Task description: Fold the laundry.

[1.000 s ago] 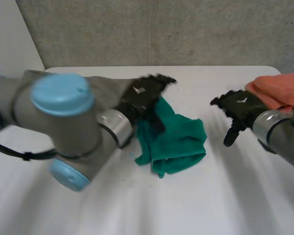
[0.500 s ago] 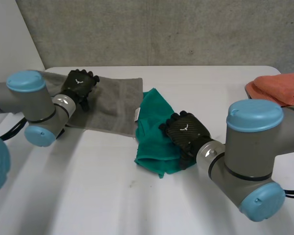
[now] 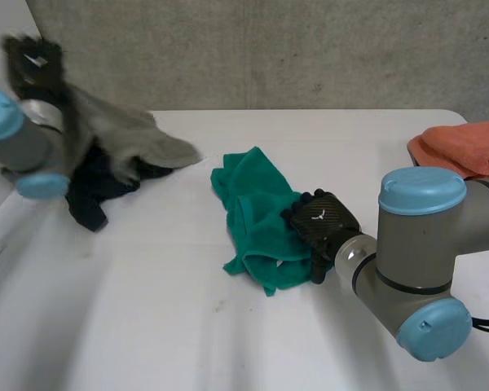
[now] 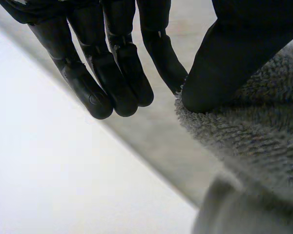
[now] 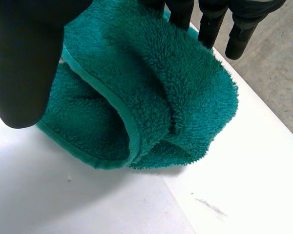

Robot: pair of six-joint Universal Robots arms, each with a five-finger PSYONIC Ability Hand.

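Note:
My left hand [image 3: 33, 61] is raised above the table's far left corner and shut on a grey towel [image 3: 122, 134], which hangs from it and trails down to the table. In the left wrist view the thumb [image 4: 224, 58] presses into the grey towel [image 4: 249, 146] while the fingers [image 4: 112, 73] curl beside it. A crumpled green towel [image 3: 257, 216] lies mid-table. My right hand [image 3: 322, 228] rests open against its right edge; in the right wrist view the green towel [image 5: 146, 92] sits between the thumb [image 5: 24, 63] and the straight fingers [image 5: 210, 24].
A dark cloth [image 3: 98, 191] lies under the lifted grey towel at the left. An orange cloth [image 3: 464, 147] sits at the table's far right edge. Bare white table [image 3: 187, 326] spreads across the front.
My left hand has closed on the grey towel and lifted it up and to the left, uncovering a dark cloth. The right hand stays at the green towel, which has bunched slightly.

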